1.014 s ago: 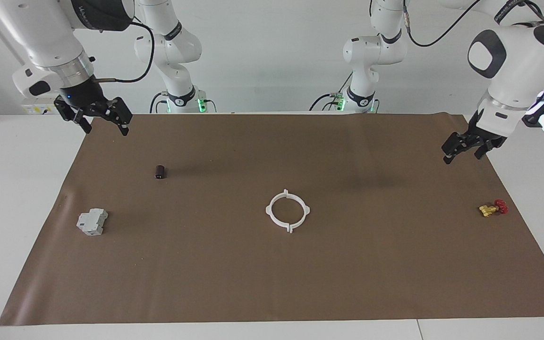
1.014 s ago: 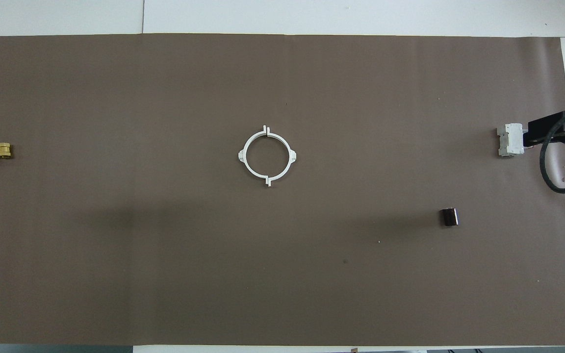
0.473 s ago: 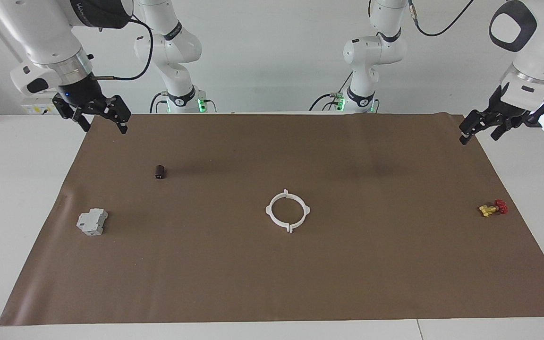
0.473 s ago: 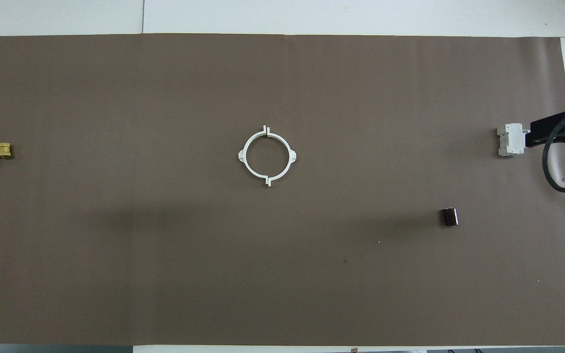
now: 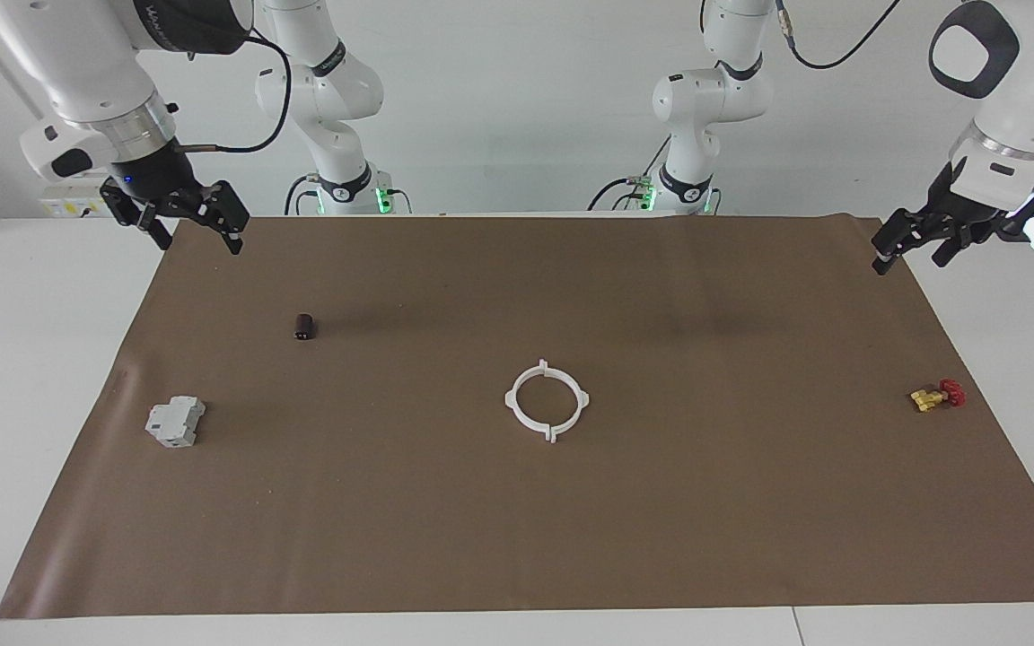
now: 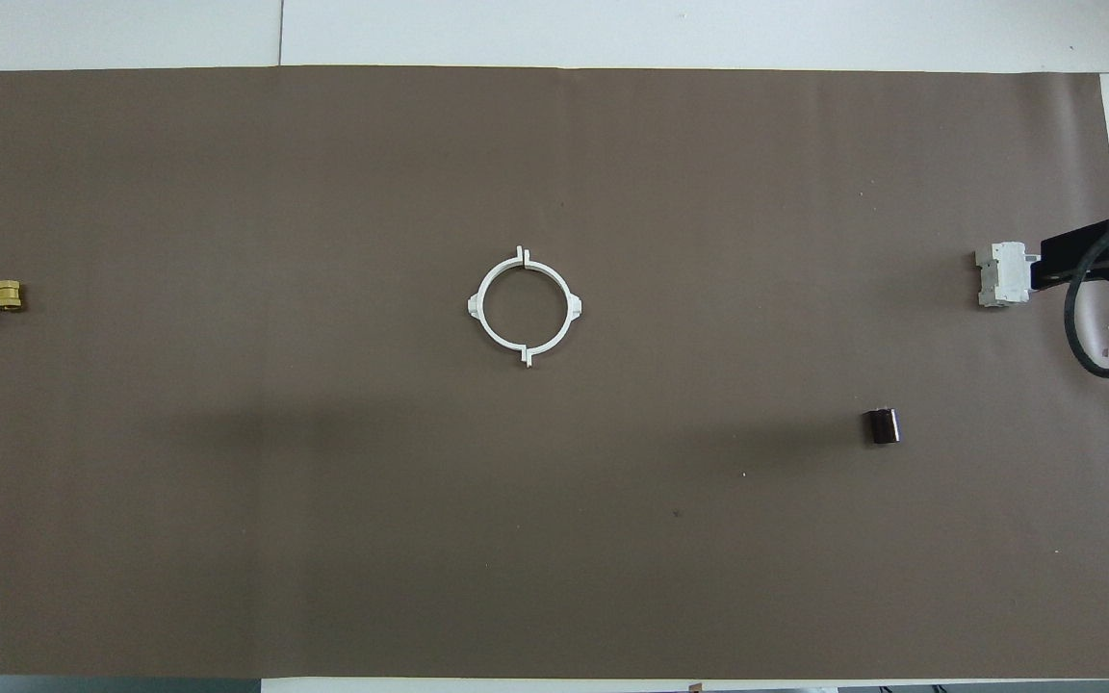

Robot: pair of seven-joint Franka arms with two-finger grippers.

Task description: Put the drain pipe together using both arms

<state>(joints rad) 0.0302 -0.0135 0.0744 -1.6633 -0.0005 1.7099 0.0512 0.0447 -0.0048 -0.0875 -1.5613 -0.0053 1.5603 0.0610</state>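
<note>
The drain pipe (image 5: 547,401) (joined, one ring) is lying mid-mat, well apart from both grippers. The left gripper (image 5: 910,244) and right gripper (image 5: 188,224) are hanging open, empty, over opposite mat ends.

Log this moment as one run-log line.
ring: joined, flat mid-mat | left hand: open, empty, over its mat end | right hand: open, empty, over its mat end | stage: assembly looks done

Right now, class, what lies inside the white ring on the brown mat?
Inside the joined white ring only bare brown mat shows; nothing lies in it. The mat hides the table beneath.
</note>
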